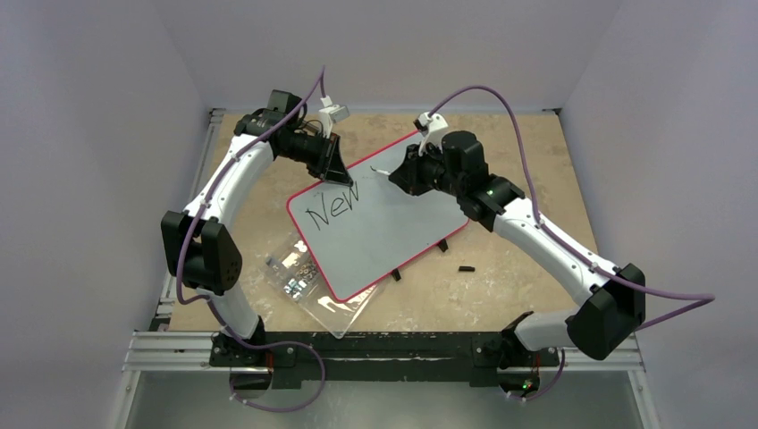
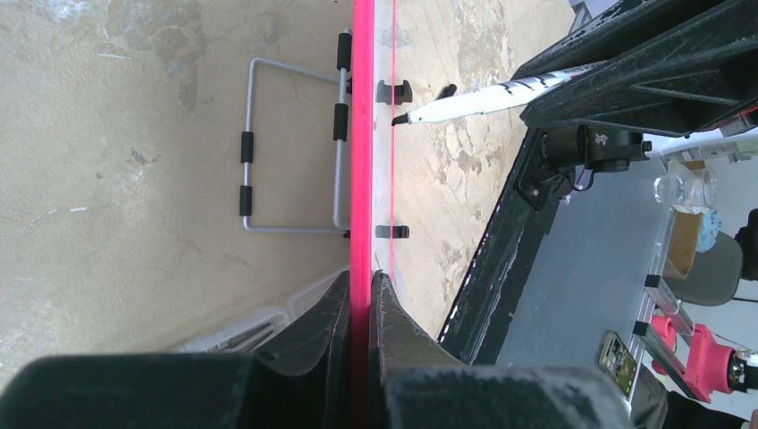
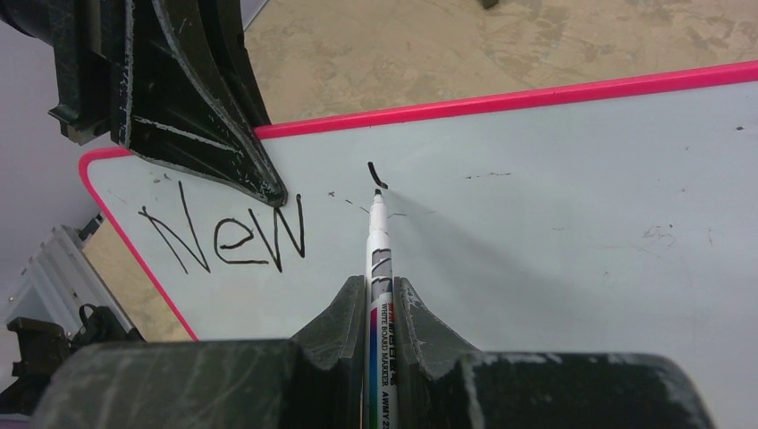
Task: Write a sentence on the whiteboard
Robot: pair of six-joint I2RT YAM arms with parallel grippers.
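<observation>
The whiteboard (image 1: 393, 234) lies slanted on the table, white with a red rim (image 2: 362, 134). "New" (image 3: 228, 237) is written in black near its far left corner, the only word of the sentence on the board, and a short curved stroke (image 3: 374, 174) starts just to its right. My left gripper (image 1: 332, 175) is shut on the board's far rim, its fingers (image 2: 362, 290) pinching the red edge. My right gripper (image 3: 379, 290) is shut on a white marker (image 3: 378, 237), whose black tip touches the board at the end of that stroke.
A clear plastic box of screws (image 1: 308, 284) lies against the board's near left edge. A small black cap (image 1: 466, 267) lies on the table to the right of the board. Under the board, a wire stand (image 2: 295, 147) shows in the left wrist view.
</observation>
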